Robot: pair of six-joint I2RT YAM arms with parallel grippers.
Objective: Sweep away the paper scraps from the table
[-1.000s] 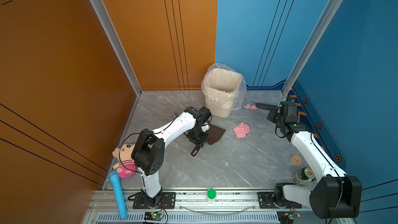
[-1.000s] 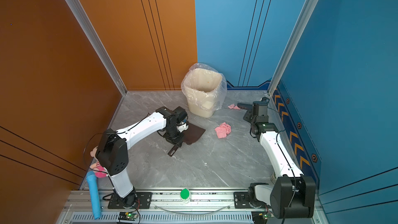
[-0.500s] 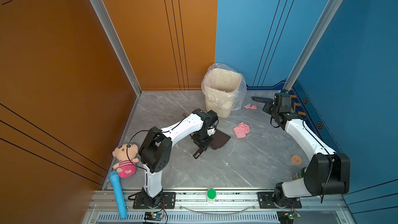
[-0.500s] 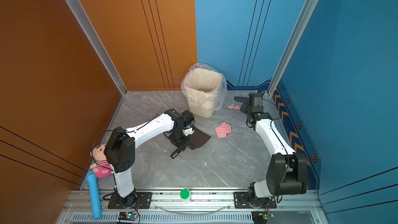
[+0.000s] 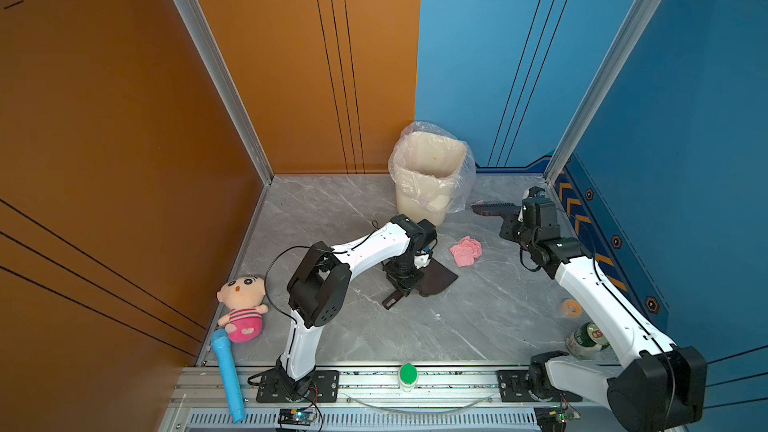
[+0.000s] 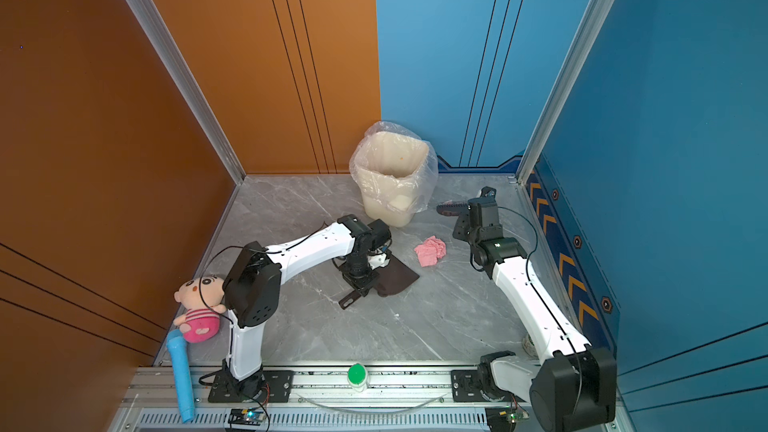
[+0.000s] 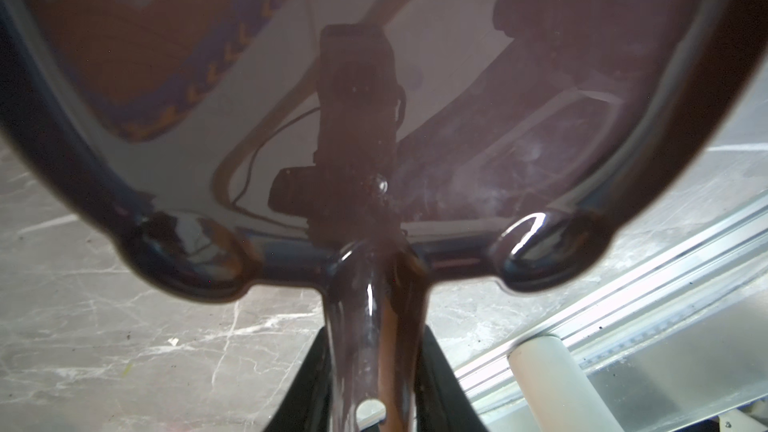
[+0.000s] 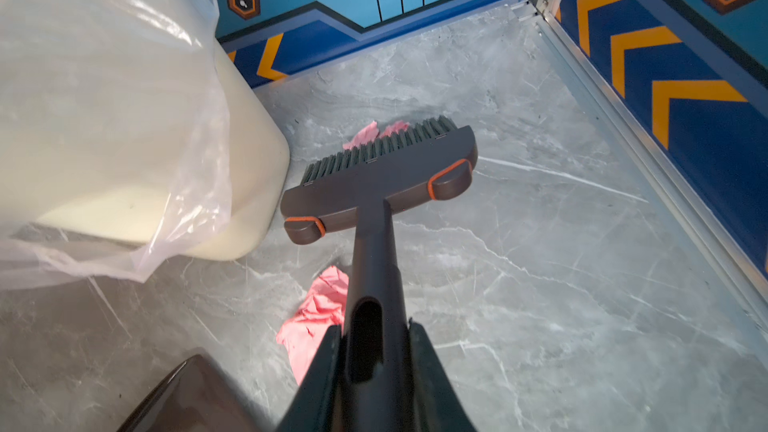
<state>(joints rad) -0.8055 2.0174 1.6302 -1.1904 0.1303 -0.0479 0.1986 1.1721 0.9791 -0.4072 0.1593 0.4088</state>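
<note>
A large crumpled pink paper scrap (image 5: 466,250) (image 6: 430,250) (image 8: 320,313) lies on the grey marble table (image 5: 478,326) between the two arms. A smaller pink scrap (image 8: 365,135) peeks out just behind the bristles of a dark brush (image 8: 382,176) (image 5: 492,206) (image 6: 453,206), beside the bin. My right gripper (image 8: 374,351) (image 5: 513,218) is shut on the brush's handle. My left gripper (image 7: 374,367) (image 5: 401,280) is shut on the handle of a dark brown dustpan (image 7: 374,97) (image 5: 438,280) (image 6: 397,280), whose mouth faces the large scrap a short way off.
A cream bin (image 5: 430,176) lined with a clear bag stands at the back middle. At the front left lie a plush doll (image 5: 241,309) and a blue tube (image 5: 226,371). A green bottle (image 5: 586,338) and an orange roll (image 5: 570,308) sit near the right wall.
My right arm has swung the brush left along the back, up to the small scrap by the bin. My left arm has carried the dustpan right, closer to the large scrap.
</note>
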